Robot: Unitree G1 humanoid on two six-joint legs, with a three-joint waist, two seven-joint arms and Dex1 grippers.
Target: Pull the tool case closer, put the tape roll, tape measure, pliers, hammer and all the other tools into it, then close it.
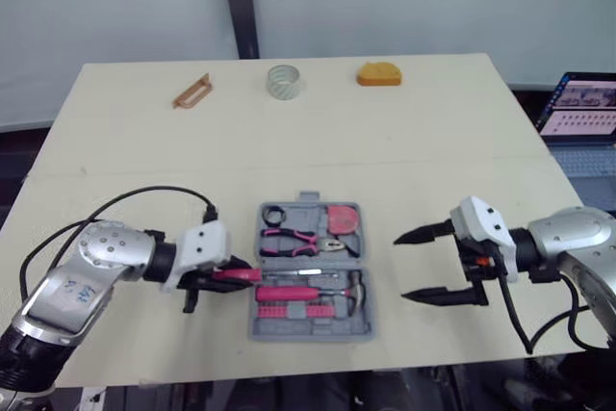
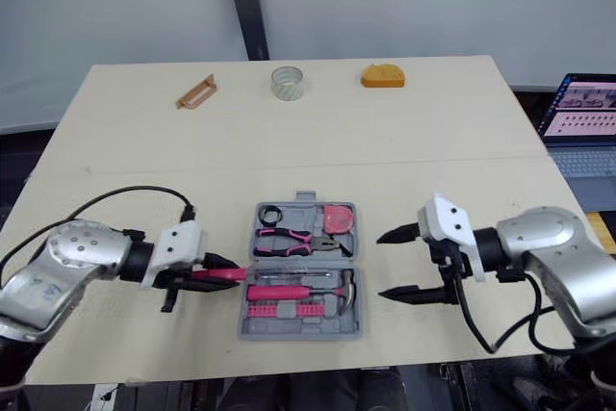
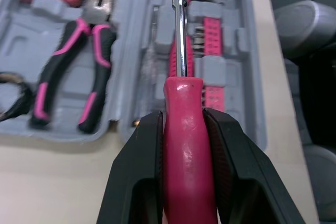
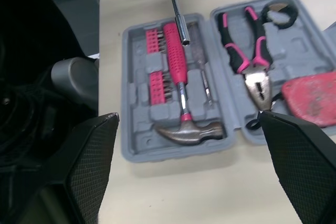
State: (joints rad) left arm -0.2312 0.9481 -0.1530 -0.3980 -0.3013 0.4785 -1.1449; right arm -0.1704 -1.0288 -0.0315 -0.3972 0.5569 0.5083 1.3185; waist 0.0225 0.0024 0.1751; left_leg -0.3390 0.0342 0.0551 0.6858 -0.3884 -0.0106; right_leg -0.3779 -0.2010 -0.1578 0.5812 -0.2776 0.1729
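Note:
The grey tool case point(image 1: 313, 332) lies open near the table's front edge. In it are pink-handled pliers point(image 1: 294, 241), a pink-handled hammer point(image 1: 308, 293), a black ring point(image 1: 273, 214), a red tool point(image 1: 341, 218) and pink bit holders point(image 4: 153, 40). My left gripper point(image 1: 226, 276) is shut on the pink handle of a screwdriver point(image 3: 186, 145), whose steel shaft reaches over the case's left side. To the right of the case, my right gripper point(image 1: 402, 269) stands open and holds nothing.
Along the table's far edge lie a clear tape roll point(image 1: 284, 81), an orange thing shaped like a bread slice and an orange-brown tool point(image 1: 192, 90). A laptop point(image 1: 582, 108) sits off the table to the right.

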